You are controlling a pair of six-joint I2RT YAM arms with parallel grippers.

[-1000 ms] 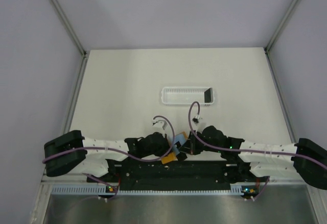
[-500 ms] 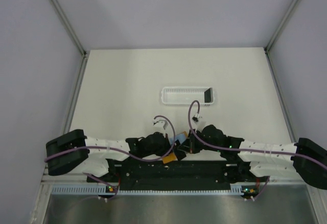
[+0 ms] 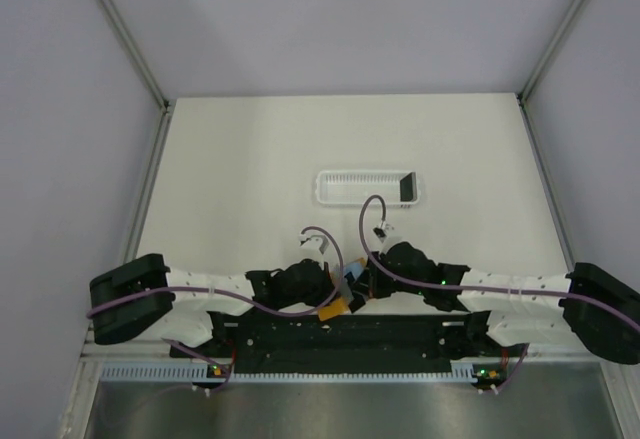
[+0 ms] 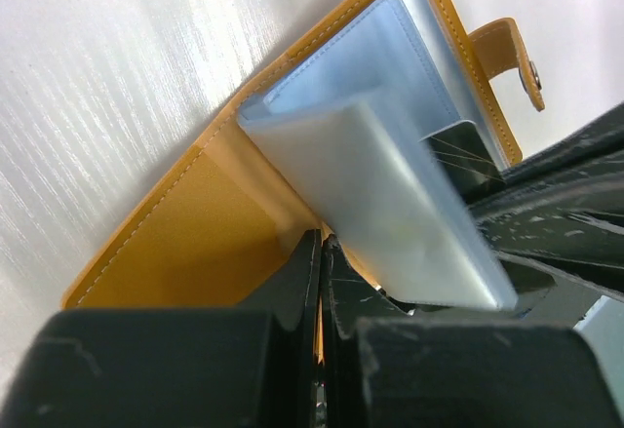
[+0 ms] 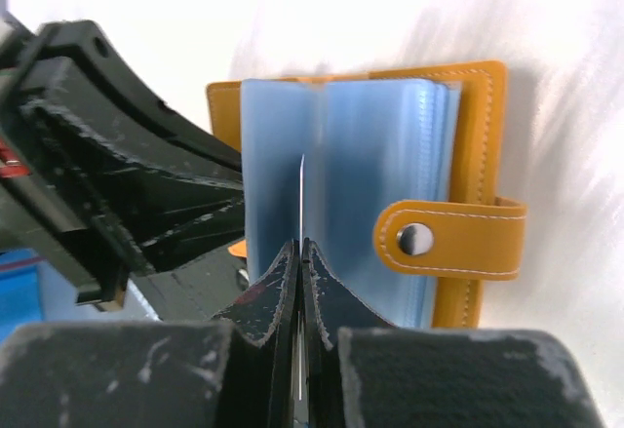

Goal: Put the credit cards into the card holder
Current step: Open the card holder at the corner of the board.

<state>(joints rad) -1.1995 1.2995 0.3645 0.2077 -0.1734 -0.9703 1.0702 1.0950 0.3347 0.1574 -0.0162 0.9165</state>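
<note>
In the left claw (image 4: 320, 252), which is pinching shut, the orange card holder (image 4: 175, 243) is being gripped by its cover edge, spreading open over the tabletop (image 3: 250, 149). Just right of it, the right claw (image 5: 300, 252) is likewise clamping shut on the card holder, on one thin clear sleeve (image 5: 301, 194) standing edge-on. Well beyond both claws, one dark credit card (image 3: 407, 188) is waiting in the white tray (image 3: 355, 188), so loading is looking unfinished. Whether any sleeve is holding a card, I cannot tell.

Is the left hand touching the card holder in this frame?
Touching. The left wrist view shows the left hand shut on the open card holder, with a sliver of its orange cover pinched between the fingertips.
</note>
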